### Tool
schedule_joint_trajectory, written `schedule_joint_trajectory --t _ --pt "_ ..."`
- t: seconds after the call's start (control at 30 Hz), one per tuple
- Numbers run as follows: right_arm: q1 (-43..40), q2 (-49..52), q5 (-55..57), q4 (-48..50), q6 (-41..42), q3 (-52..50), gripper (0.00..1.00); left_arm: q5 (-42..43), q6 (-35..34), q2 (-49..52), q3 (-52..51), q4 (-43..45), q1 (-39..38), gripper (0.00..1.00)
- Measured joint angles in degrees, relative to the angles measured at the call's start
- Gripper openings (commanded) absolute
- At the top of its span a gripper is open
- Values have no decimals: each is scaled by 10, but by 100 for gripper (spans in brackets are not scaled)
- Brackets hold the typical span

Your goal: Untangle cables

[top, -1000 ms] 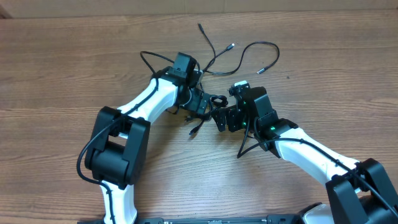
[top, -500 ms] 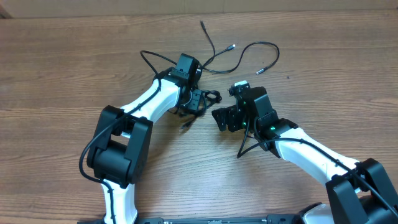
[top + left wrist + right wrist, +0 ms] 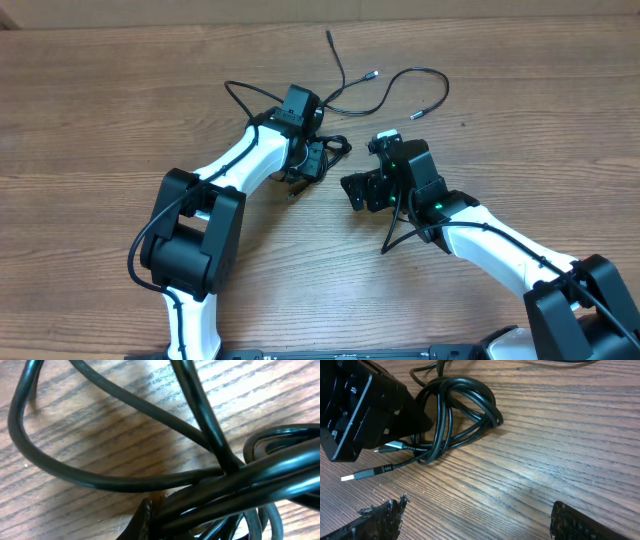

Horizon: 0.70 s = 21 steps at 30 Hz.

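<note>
You see a brown wood-grain worktop (image 3: 100,120) filling the whole view. Thin black cables (image 3: 441,420) lie on it near the centre: a tight coil, a silver plug (image 3: 357,476) flat on the wood just beside it, and loose strands curving away toward the far edge.

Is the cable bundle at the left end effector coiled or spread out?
Coiled: the right wrist view shows the cables looped over one another in a tight bunch at the left end effector.
</note>
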Motion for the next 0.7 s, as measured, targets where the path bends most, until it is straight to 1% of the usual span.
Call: schedule_joint_trajectory --t 0.03,0.17,0.3,0.43,0.47,0.57,0.67,0.7 --pt "0 0 0 0 0 0 100 1 0 1 3 -9 0 4" --pt "0 0 -1 0 0 0 100 31 0 8 24 -58 0 4" --pt "0 0 -20 1 8 0 100 121 0 24 52 -98 0 4" --pt "0 0 -34 3 58 0 100 166 2 33 101 -171 3 4" --pt "0 0 -44 3 70 0 100 173 7 33 119 -196 7 4" --pt "0 0 -86 12 84 0 100 179 20 27 142 -222 15 4" --pt "0 0 -163 36 93 0 100 177 29 -9 143 -237 27 5" --pt "0 0 -191 47 94 0 100 173 33 -38 143 -239 32 4"
